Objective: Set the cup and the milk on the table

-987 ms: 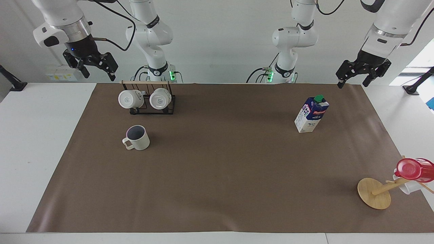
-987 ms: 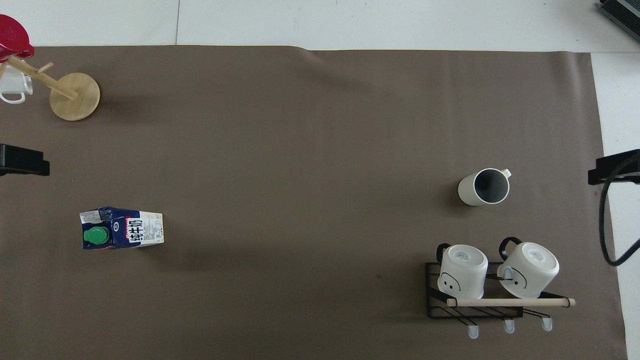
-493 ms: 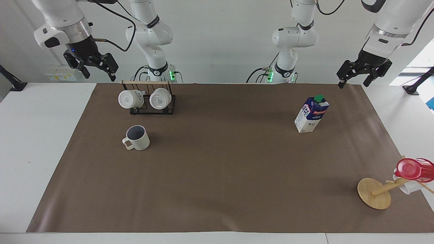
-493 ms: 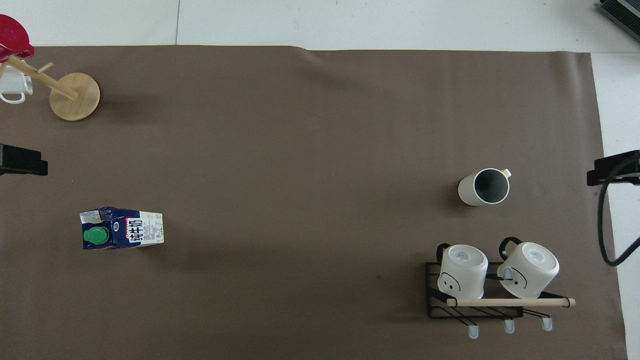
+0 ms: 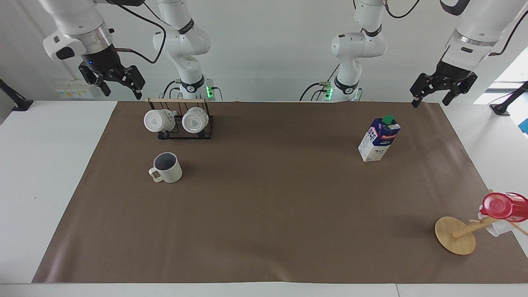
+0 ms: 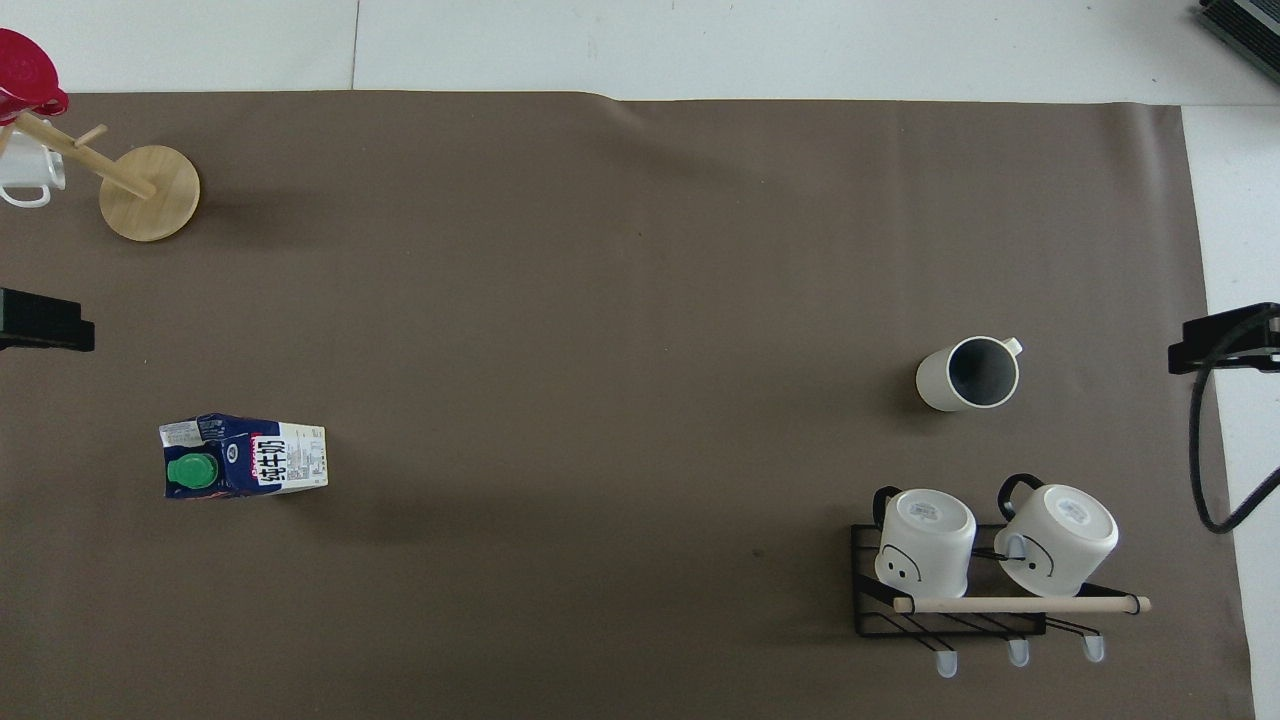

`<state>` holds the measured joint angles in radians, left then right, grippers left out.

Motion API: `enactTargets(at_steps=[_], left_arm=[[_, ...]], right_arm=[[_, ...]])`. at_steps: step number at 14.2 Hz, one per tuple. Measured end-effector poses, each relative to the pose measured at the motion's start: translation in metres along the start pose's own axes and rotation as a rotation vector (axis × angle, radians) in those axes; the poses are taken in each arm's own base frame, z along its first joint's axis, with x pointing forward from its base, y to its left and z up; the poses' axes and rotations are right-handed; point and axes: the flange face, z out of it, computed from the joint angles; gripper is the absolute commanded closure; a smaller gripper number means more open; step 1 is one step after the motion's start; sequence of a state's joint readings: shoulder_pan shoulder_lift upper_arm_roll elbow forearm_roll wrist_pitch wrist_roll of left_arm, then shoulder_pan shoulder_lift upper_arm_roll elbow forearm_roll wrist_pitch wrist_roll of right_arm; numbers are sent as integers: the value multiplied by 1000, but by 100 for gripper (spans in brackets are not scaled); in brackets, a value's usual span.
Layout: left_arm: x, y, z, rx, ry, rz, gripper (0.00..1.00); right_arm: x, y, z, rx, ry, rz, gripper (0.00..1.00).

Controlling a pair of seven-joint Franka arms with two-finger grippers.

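The cup [image 5: 167, 167] [image 6: 968, 373], cream-white with a dark inside, stands upright on the table's brown mat [image 5: 268, 206] [image 6: 600, 300] toward the right arm's end. The milk [image 5: 379, 139] [image 6: 245, 457], a blue and white carton with a green cap, stands upright on the mat toward the left arm's end. My right gripper [image 5: 119, 88] [image 6: 1225, 340] hangs open and empty, raised over that end's mat edge. My left gripper [image 5: 430, 99] [image 6: 45, 320] hangs open and empty, high over the mat's corner beside the milk.
A black wire rack [image 5: 181, 121] [image 6: 990, 590] holding two white mugs sits nearer to the robots than the cup. A wooden mug tree [image 5: 456, 235] [image 6: 150, 190] with a red cup [image 5: 503, 206] [image 6: 25, 75] stands at the left arm's end, farther out than the milk.
Both grippers have stayed at about the same height. The cup and the milk have not moved.
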<state>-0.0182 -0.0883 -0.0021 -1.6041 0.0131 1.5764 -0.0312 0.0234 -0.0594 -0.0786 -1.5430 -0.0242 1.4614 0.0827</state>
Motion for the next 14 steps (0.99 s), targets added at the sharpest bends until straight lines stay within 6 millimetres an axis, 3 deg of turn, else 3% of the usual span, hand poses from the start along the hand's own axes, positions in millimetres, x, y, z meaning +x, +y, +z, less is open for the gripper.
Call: enactTargets(at_steps=[14], left_arm=[[0,-7,0,0,0,-13,0]], right_arm=[[0,-6,6,-1,-5,-37,0]])
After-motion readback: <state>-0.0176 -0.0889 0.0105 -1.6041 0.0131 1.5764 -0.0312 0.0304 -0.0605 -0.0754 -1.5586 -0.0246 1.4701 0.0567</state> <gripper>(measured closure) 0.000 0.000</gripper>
